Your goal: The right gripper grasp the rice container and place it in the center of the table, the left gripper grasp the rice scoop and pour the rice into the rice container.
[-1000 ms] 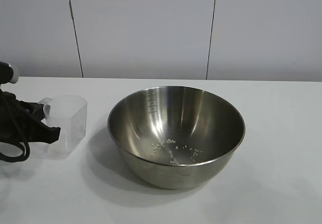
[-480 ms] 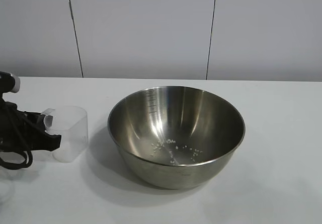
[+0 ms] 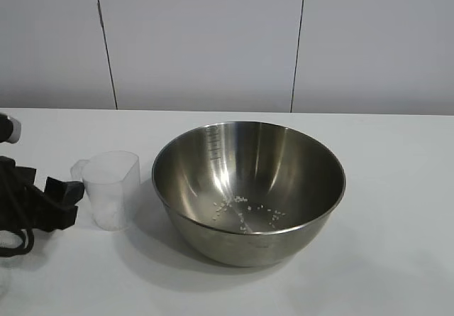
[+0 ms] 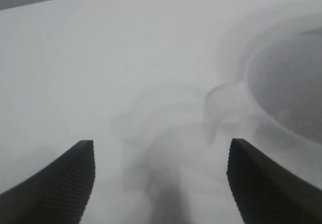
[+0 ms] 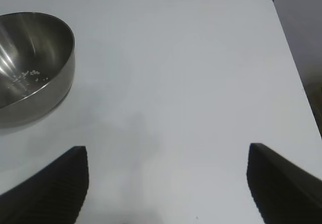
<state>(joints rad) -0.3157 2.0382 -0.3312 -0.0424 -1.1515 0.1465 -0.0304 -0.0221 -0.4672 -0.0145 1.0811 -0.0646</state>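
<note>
White table [image 3: 397,188]. Scoop [image 3: 111,189] stood upright, just ahead of L gripper [image 3: 67,201], jaws open, holding nothing; bowl [image 3: 248,188] w/ rice [image 3: 245,208] beyond. R gripper [image 5: 166,183] open, idle.

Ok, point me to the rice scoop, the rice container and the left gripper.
rice scoop [image 3: 113,192], exterior view, on its side wall.
rice container [image 3: 284,161], exterior view, on its inner wall.
left gripper [image 4: 160,183], left wrist view, midway between its fingertips.

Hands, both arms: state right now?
Left hand: open, holding nothing; the rice scoop stands free on the table.
Right hand: open, holding nothing.
</note>
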